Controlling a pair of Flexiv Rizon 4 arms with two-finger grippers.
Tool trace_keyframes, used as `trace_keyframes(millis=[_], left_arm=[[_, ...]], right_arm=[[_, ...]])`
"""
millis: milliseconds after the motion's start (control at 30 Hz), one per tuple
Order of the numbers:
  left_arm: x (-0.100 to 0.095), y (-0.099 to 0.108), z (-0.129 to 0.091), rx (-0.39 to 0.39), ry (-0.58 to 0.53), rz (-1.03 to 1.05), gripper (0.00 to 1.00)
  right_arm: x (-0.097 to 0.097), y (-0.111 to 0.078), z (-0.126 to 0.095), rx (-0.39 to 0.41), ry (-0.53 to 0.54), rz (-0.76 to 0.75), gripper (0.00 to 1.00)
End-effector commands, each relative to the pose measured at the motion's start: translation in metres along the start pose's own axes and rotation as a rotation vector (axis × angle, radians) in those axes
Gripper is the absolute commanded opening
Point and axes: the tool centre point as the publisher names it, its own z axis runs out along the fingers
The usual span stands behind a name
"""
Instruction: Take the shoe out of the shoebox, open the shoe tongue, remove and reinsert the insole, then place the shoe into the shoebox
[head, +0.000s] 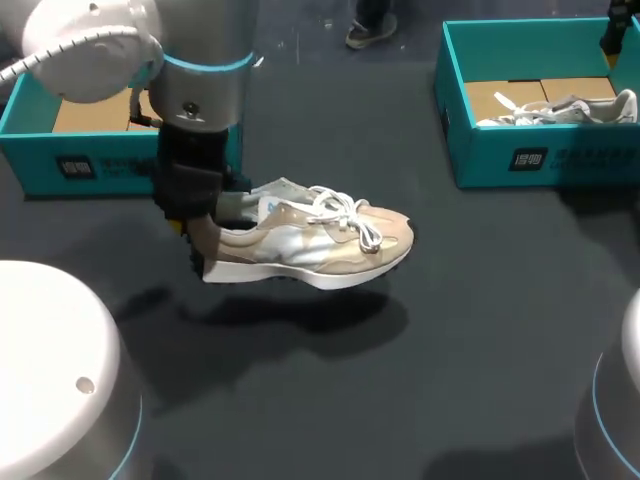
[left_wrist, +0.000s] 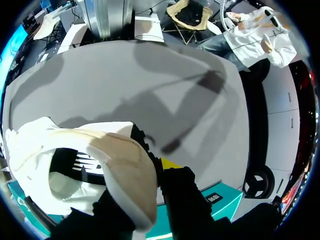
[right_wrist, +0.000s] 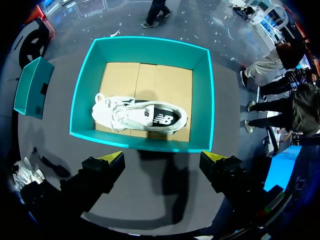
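My left end effector (head: 193, 232) is clamped on the heel of the shoe (head: 320, 245). In the left wrist view the heel wall sits between the fingers: one yellow tip presses on its outer side, and the other finger is hidden by the shoe. The shoe is about level, with its toe pointing away from my left arm toward the middle of the counter (head: 460, 340). Its shadow lies apart from the sole, so I judge that it hangs above the counter and does not rest on it. The left shoebox (head: 60, 165) is just behind my left arm, and the part of its bottom that I can see shows only cardboard. For this reason I think the shoe is already taken out of it, and the tongue and the insole are not yet done. I think the hold at the heel is chosen because it leaves the laces and the tongue free for my other arm. My right end effector (right_wrist: 161, 162) has its fingers apart and holds nothing. It hangs above the counter just before the right shoebox (right_wrist: 135, 142), where a second shoe (right_wrist: 140, 116) stands on its sole. Because only the heel is held, the toe could drop, so the next move should be slow.
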Motion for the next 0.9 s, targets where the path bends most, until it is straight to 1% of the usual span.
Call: trace_keyframes(millis=[33, 100, 200, 300, 333, 533, 667, 900], left_arm=[[-0.025, 0.004, 0.012, 0.01, 0.038, -0.018, 0.0], [-0.032, 0.003, 0.018, 0.023, 0.046, -0.05, 0.0], [-0.043, 0.0, 0.027, 0.001, 0.04, -0.067, 0.0], [-0.054, -0.002, 0.037, -0.041, 0.028, -0.07, 0.0], [-0.057, -0.002, 0.04, -0.04, 0.029, -0.07, 0.0], [-0.067, -0.007, 0.06, -0.059, 0.014, -0.024, 0.0], [-0.072, -0.004, 0.07, -0.056, 0.017, 0.0, 0.0], [-0.078, 0.002, 0.081, -0.06, 0.013, 0.026, 0.0]], right_arm=[[0.0, -0.001, 0.0, -0.001, -0.001, 0.0, 1.0], [0.0, -0.001, 0.0, -0.001, -0.001, 0.0, 1.0], [0.0, -0.001, 0.0, -0.001, -0.001, 0.0, 1.0], [0.0, -0.001, 0.0, -0.001, -0.001, 0.0, 1.0], [0.0, -0.001, 0.0, -0.001, -0.001, 0.0, 1.0], [0.0, -0.001, 0.0, -0.001, -0.001, 0.0, 1.0], [0.0, -0.001, 0.0, -0.001, -0.001, 0.0, 1.0], [0.0, -0.001, 0.0, -0.001, -0.001, 0.0, 1.0]])
